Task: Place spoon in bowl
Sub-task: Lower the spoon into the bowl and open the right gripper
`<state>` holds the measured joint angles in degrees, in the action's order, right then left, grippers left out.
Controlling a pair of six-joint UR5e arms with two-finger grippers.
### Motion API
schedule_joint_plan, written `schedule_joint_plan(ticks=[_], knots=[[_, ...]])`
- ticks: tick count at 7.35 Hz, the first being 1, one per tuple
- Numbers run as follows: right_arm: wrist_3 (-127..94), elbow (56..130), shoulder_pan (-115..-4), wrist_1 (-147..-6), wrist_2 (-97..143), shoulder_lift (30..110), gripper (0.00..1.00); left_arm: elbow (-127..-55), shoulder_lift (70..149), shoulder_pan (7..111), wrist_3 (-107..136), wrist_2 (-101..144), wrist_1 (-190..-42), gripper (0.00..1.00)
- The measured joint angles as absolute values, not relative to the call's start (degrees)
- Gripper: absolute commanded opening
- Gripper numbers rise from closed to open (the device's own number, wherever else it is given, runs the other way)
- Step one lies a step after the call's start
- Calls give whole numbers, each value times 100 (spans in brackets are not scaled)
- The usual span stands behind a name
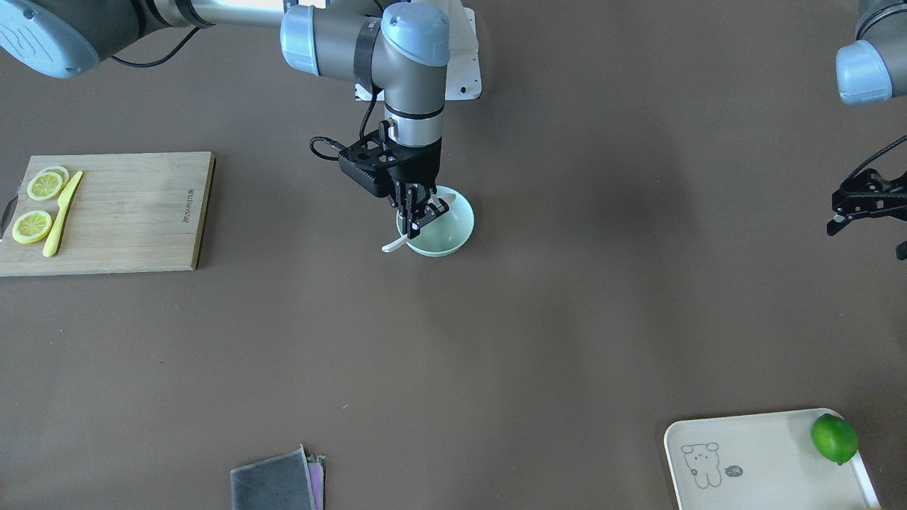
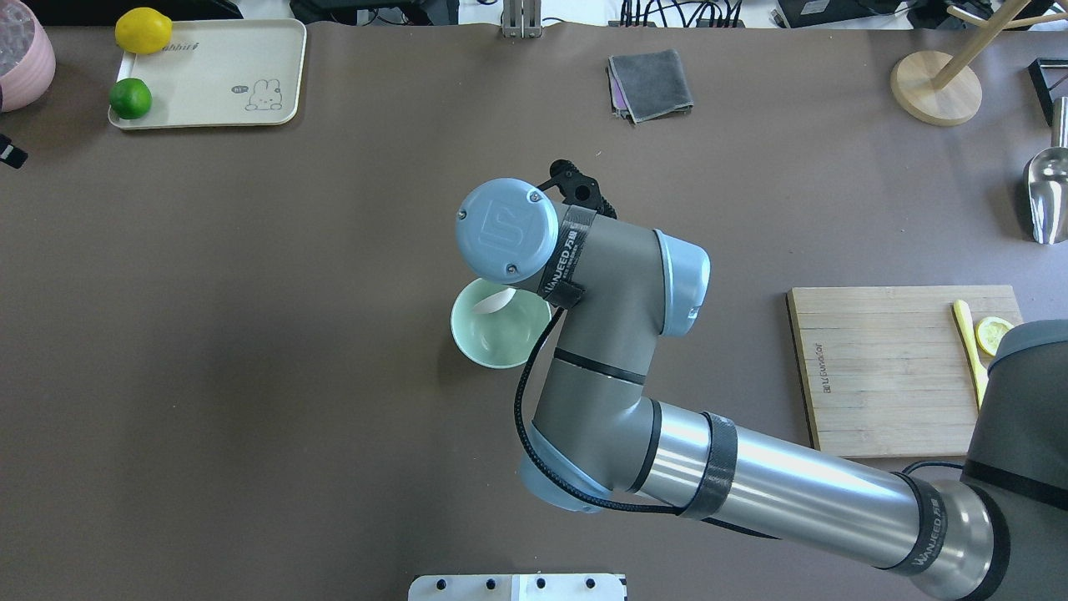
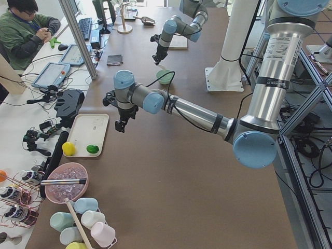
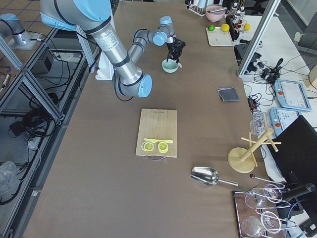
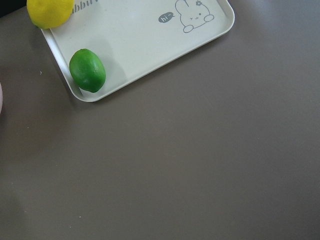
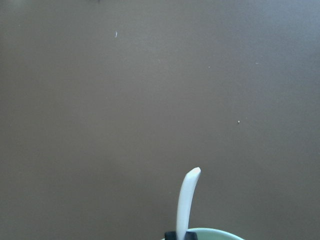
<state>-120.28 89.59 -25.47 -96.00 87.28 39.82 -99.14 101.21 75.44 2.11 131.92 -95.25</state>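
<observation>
- White short-handled soup spoon — pinched by the right gripper, scoop over the round mint-green bowl.
- Left gripper — far from bowl; wide open.

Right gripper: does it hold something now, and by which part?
The right gripper holds the spoon by its handle, between tip and scoop, over the bowl.

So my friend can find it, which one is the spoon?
In the middle of the brown table sits a pale green bowl. The right gripper holds the spoon over it, handle poking past the rim. It is white and curved, unlike the yellow knife on the board.
</observation>
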Motion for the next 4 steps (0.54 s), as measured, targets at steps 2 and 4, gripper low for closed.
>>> schedule_joint_plan(ticks=[2,4], knots=[[-12063,8977,-2417,-9734,8583,3992,100,-9900,10121,7541,211,13192,-9527,99],[-11898,9044,-2397,-9907,8508,3990,100,-9893,10121,7541,211,13192,-9527,99]])
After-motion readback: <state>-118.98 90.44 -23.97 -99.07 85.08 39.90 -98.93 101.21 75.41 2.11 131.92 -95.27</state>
